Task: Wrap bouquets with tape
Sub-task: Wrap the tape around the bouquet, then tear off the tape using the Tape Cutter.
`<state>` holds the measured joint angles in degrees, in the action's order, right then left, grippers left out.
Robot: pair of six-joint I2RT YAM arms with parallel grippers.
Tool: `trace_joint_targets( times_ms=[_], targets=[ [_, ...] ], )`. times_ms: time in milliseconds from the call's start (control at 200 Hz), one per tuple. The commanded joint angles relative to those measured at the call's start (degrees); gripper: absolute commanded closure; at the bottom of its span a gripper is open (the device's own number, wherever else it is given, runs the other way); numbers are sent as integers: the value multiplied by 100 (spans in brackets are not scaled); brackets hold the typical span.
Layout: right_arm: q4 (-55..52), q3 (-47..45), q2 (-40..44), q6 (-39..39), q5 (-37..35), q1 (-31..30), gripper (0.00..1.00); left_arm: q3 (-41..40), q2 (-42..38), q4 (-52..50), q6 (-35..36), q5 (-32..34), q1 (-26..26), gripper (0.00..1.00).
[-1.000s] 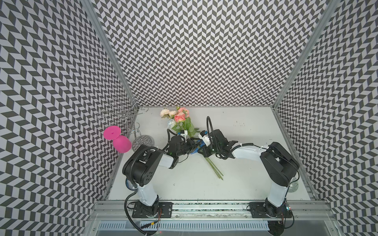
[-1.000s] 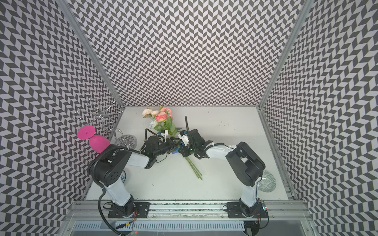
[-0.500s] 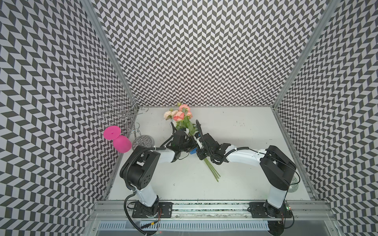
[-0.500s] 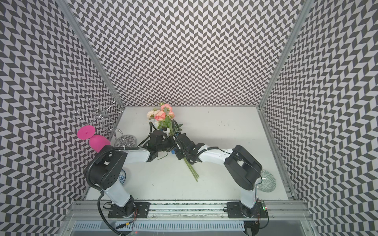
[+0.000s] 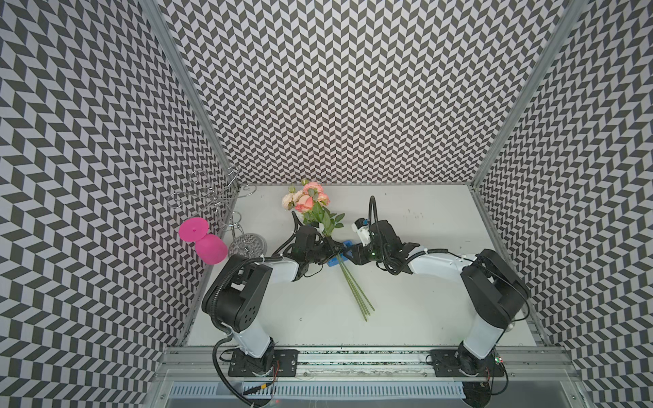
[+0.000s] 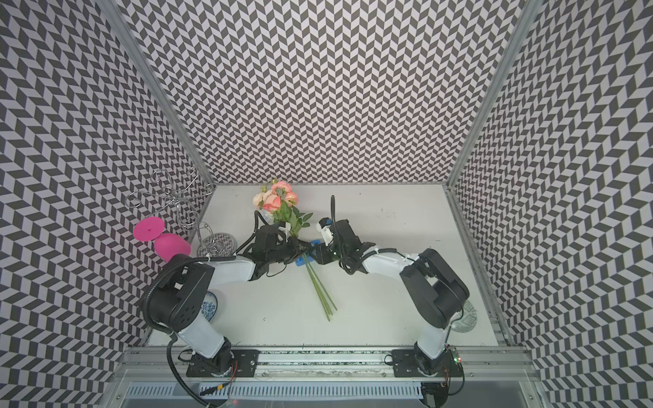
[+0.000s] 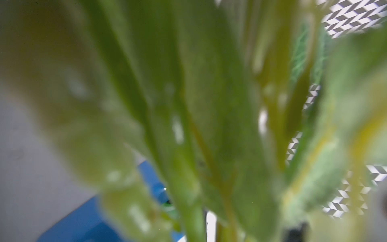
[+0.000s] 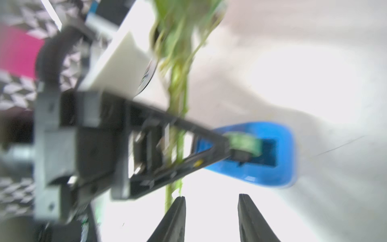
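Green-stemmed bouquets (image 5: pixel 322 218) sit mid-surface, blooms at 12 o'clock, cut ends at 5. Left jaws clamped on the stems, right beside the tape (image 5: pixel 332 262); right jaws apart, empty. No wrap visible: you likely have all the taping left.

- Both top views: bright, even, diffuse light from above; table (image 5: pixel 424 300) near-white, arm shadows soft and faint. Sharp all over; wide-angle stretches the wall (image 5: pixel 353 88) pattern toward frame corners.
- Left wrist: bouquets (image 7: pixel 199 104) fill the frame, fully out of focus, green smear; only wall (image 7: pixel 356 16) patches crisp.
- Right wrist: motion blur everywhere, table blown out to white glare, tape (image 8: pixel 285 146) edges smeared.
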<state>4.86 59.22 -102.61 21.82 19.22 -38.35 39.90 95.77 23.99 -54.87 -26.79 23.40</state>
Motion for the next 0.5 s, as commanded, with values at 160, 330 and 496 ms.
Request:
trace_joint_targets(
  times_ms=[160, 330, 496],
  targets=[
    [330, 53, -390, 429, -334, 246, 57, -88, -126, -139, 246, 24, -83, 100],
    [169, 304, -724, 419, -389, 288, 58, -61, -212, -353, 369, 108, -96, 100],
    [-308, 562, -942, 325, -721, 292, 61, -31, -357, -564, 459, 136, -181, 99]
  ],
)
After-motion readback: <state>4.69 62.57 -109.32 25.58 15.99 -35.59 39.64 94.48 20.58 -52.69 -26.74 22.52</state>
